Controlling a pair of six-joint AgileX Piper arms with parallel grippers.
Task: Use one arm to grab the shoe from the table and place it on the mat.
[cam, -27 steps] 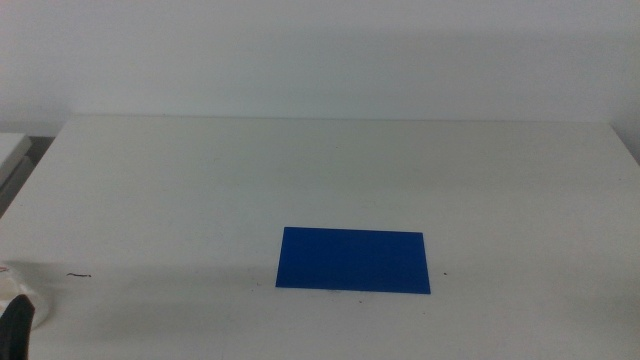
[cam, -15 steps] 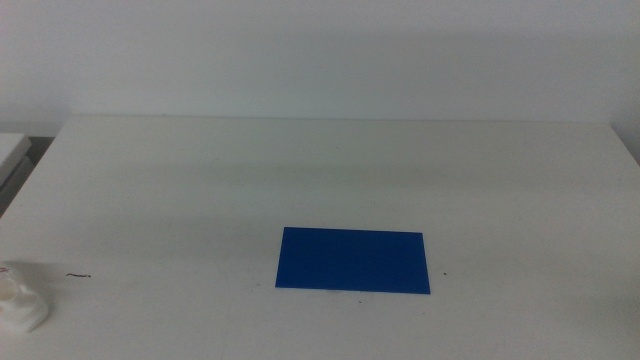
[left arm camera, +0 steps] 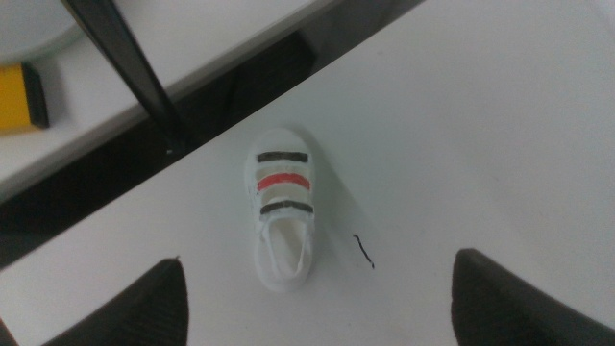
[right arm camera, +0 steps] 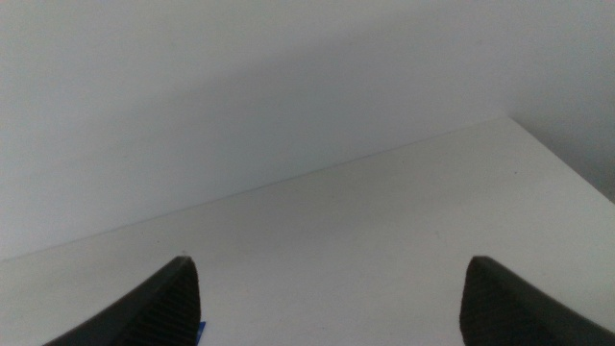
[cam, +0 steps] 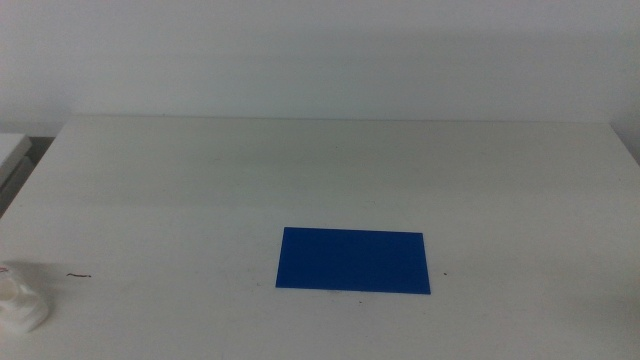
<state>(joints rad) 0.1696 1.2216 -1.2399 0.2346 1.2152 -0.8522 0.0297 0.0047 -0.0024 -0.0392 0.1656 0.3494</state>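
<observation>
You have one shoe (left arm camera: 282,213) lying near the table's (cam: 330,170) edge at about 8 o'clock from the single blue mat (cam: 353,260), a small dark mark (left arm camera: 363,251) just beside it, while the left tool (left arm camera: 317,293) hangs released above it and the right tool (right arm camera: 332,298) waits spread wide.

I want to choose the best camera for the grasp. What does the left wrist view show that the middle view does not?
Only the left wrist view shows the shoe's straps, its open heel, and the open left hand above the shoe. Only the middle view shows the whole blue mat and most of the table. Both show the shoe, a white blob at the middle view's left edge, and a small dark mark beside it.
</observation>
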